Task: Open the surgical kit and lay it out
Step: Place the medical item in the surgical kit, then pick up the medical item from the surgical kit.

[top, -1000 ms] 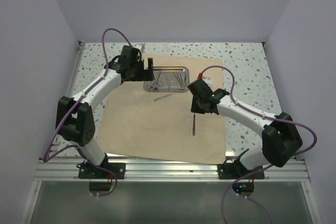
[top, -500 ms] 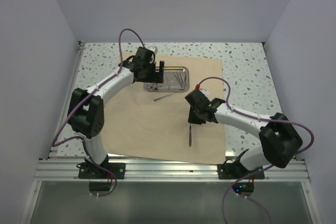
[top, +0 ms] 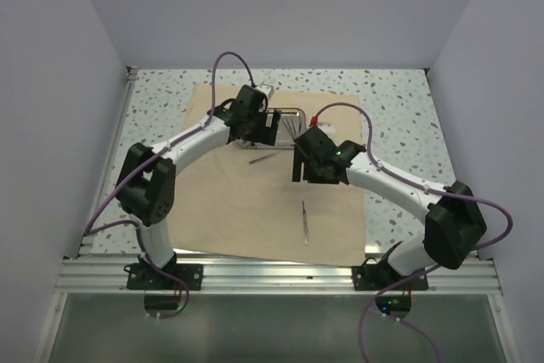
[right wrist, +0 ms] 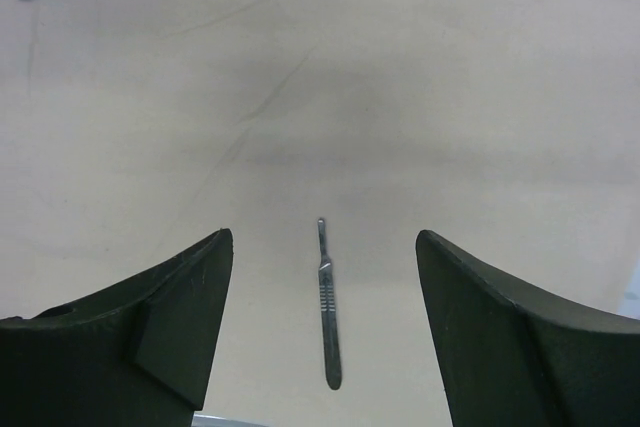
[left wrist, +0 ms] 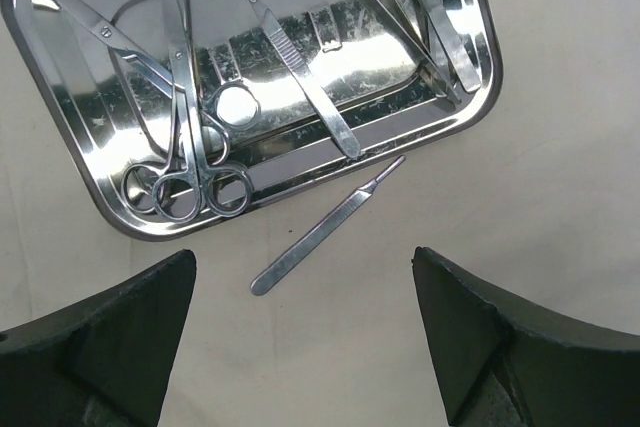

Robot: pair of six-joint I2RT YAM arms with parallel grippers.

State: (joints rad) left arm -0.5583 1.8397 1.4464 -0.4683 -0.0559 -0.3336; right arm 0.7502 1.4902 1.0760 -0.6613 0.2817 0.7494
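Steel tray (left wrist: 488, 77) sits at 12 o'clock on the tan cloth wrap (top: 221, 210). Left tool (left wrist: 303, 287) hangs wide above it: single out the scissors (left wrist: 182, 87), pinch mid-shaft, lift level. Right tool (right wrist: 322, 247), also wide, hovers over a scalpel handle (right wrist: 328, 317) laid toward 5 o'clock.

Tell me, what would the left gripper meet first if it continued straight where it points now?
Probably the scalpel handle on the cloth just outside the tray; the left gripper is open above it, depth unclear.
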